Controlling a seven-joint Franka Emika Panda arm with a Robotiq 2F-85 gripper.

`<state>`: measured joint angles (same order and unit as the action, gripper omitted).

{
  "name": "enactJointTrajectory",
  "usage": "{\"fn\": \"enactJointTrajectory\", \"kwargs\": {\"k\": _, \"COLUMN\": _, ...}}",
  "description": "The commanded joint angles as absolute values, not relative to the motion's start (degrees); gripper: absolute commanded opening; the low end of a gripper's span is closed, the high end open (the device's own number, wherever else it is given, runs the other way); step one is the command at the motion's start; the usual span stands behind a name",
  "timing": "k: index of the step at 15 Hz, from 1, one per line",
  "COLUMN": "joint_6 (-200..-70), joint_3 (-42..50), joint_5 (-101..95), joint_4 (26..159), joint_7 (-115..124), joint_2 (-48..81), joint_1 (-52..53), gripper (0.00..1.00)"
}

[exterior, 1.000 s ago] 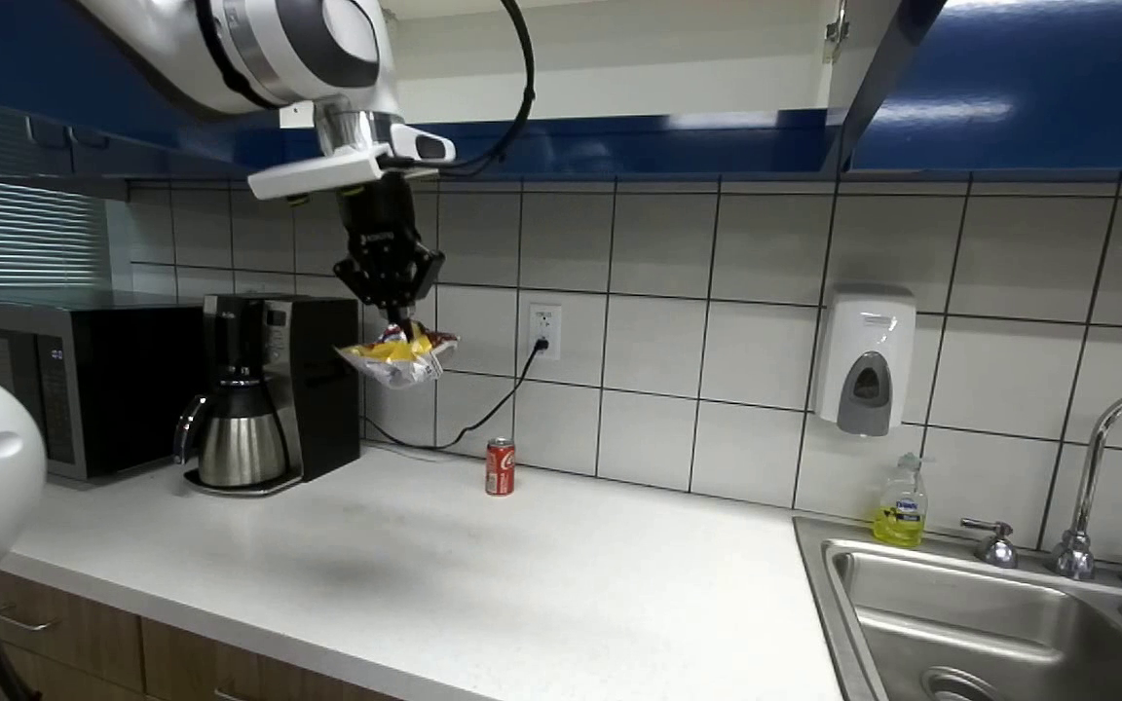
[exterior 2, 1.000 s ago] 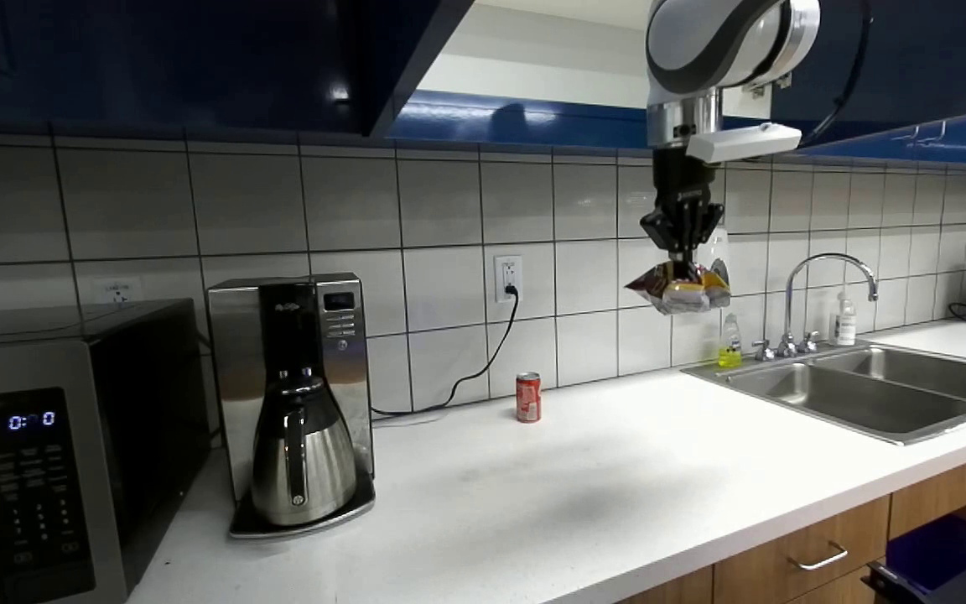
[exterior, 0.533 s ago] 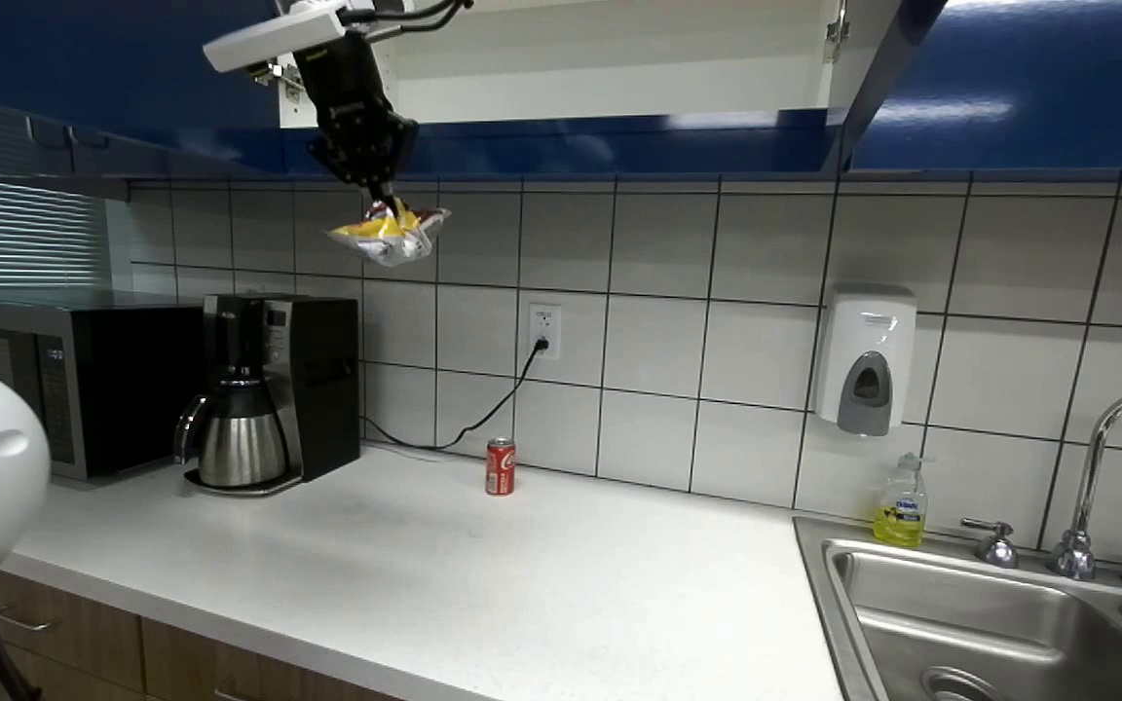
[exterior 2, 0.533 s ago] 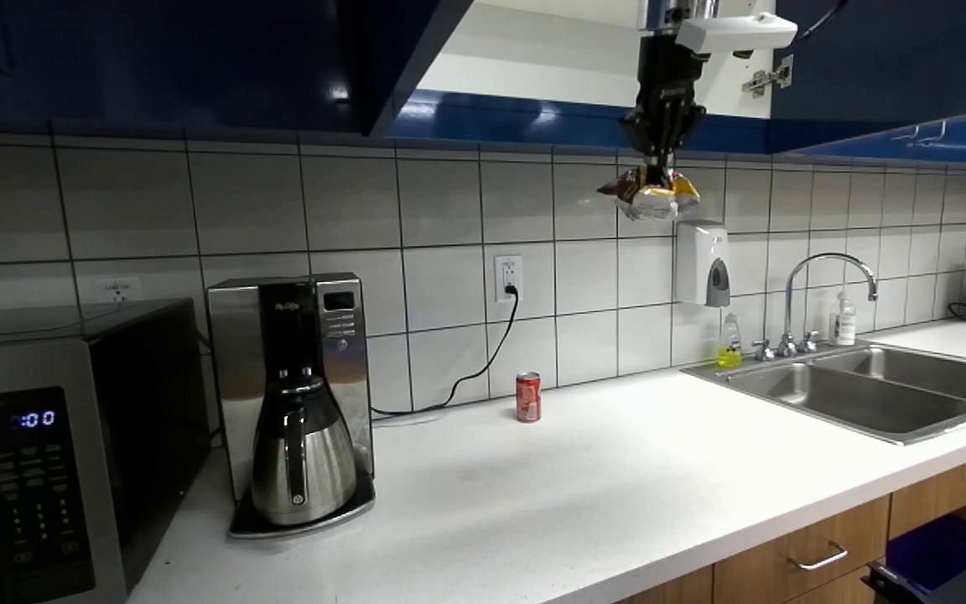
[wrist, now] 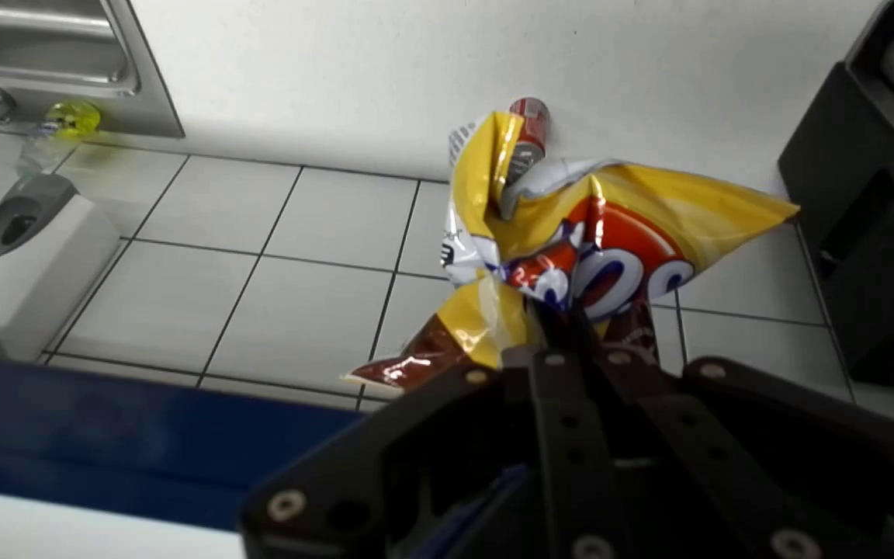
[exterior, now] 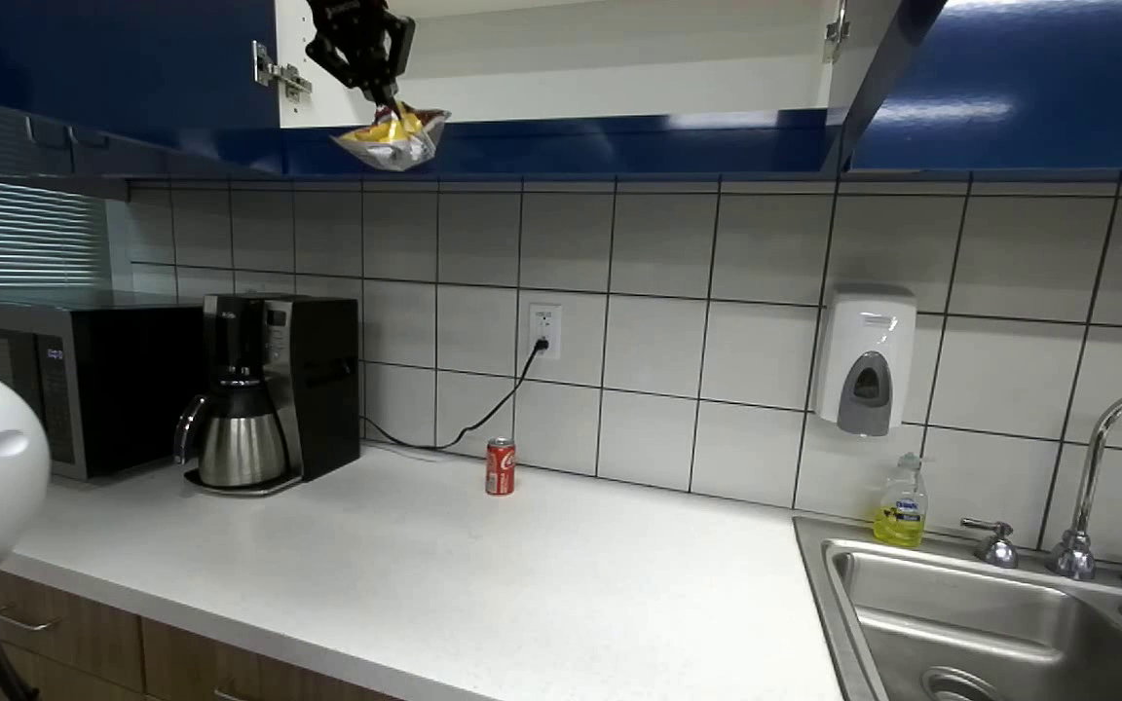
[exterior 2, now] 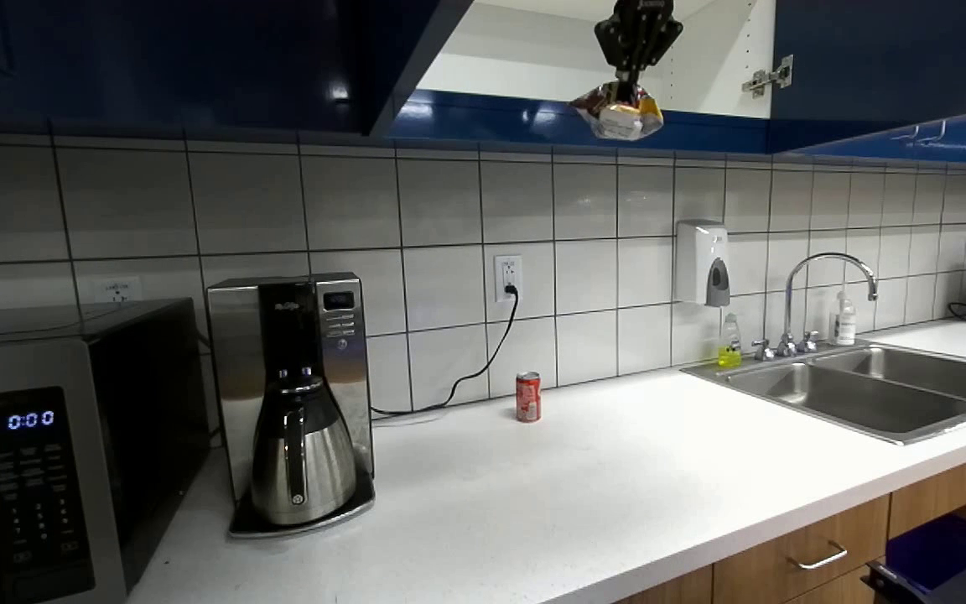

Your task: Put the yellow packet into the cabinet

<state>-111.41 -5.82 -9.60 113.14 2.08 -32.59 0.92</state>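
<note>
The yellow packet, crinkled with red, brown and silver parts, hangs in the air in both exterior views. My gripper is shut on its upper middle and points down. In the wrist view the packet bulges out around the fingertips, which are partly hidden by its folds. The upper cabinet stands open, with white walls inside and a blue bottom edge; it also shows in an exterior view. The packet overlaps that blue edge in both exterior views, seemingly in front of it.
Open blue cabinet doors flank the opening, with a hinge sticking out. Below on the counter are a red can, a coffee maker and a microwave. A soap dispenser and sink are at one side.
My gripper has risen with the packet from well below the cabinet to the height of its bottom edge. The packet stays held. The can and the other things have not moved.
</note>
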Motion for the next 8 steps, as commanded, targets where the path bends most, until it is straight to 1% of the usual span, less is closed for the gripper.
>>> {"fn": "enactJointTrajectory", "kwargs": {"k": 1, "joint_6": -108.88, "joint_3": -7.56, "joint_5": -11.35, "joint_4": 102.55, "joint_7": 4.11, "joint_2": -27.69, "joint_1": 0.08, "gripper": 0.0}}
{"fn": "enactJointTrajectory", "kwargs": {"k": 8, "joint_6": -108.65, "joint_3": -8.95, "joint_5": -14.49, "joint_4": 87.33, "joint_7": 6.88, "joint_2": -20.09, "joint_1": -0.63, "gripper": 0.0}}
